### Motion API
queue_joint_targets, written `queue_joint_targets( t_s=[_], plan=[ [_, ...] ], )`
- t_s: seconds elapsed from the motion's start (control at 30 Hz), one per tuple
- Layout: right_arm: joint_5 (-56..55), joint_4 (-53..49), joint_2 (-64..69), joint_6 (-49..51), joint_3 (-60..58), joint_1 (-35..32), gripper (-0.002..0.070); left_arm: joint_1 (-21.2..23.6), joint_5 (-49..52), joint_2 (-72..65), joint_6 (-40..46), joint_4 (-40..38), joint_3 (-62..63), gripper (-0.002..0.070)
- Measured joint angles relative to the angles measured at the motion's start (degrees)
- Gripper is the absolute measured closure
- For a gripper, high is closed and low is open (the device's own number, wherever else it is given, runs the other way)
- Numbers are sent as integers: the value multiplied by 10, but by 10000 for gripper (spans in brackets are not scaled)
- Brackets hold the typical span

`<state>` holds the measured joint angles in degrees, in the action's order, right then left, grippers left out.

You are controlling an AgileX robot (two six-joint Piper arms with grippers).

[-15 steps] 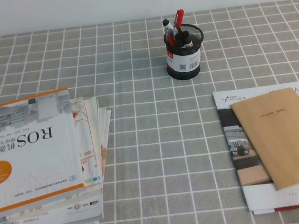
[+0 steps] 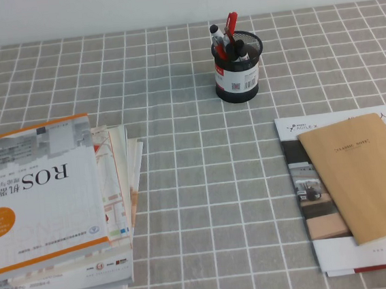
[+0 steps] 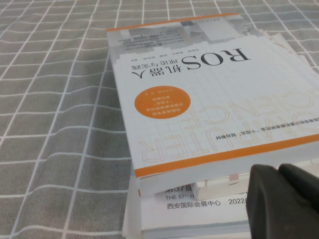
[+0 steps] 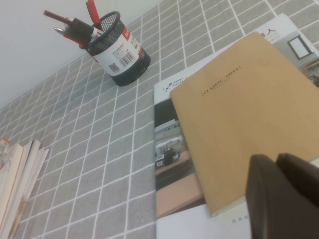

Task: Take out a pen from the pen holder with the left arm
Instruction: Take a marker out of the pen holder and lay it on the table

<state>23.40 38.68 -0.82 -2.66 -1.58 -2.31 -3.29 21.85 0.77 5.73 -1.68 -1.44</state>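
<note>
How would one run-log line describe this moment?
stage: pick not begun | left gripper: shut, near ROS book | right gripper: shut, near tan notebook | pens: in pen holder

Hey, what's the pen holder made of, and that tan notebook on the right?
Pen holder: probably black metal mesh, going by its fine see-through grid wall; a white barcode label, likely paper, wraps it. Tan notebook: matte kraft-style paper or card cover, no glare. Left gripper sits shut by the book stack; right gripper shut above the notebook.
</note>
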Motion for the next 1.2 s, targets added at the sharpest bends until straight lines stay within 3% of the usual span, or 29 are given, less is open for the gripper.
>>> queue_joint_targets(
  t_s=[0.93, 1.2],
  plan=[
    [0, 0, 0, 0, 0, 0, 689, 0, 0, 0, 0, 0, 0, 678],
    [0, 0, 0, 0, 0, 0, 689, 0, 0, 0, 0, 44, 0, 678]
  ],
)
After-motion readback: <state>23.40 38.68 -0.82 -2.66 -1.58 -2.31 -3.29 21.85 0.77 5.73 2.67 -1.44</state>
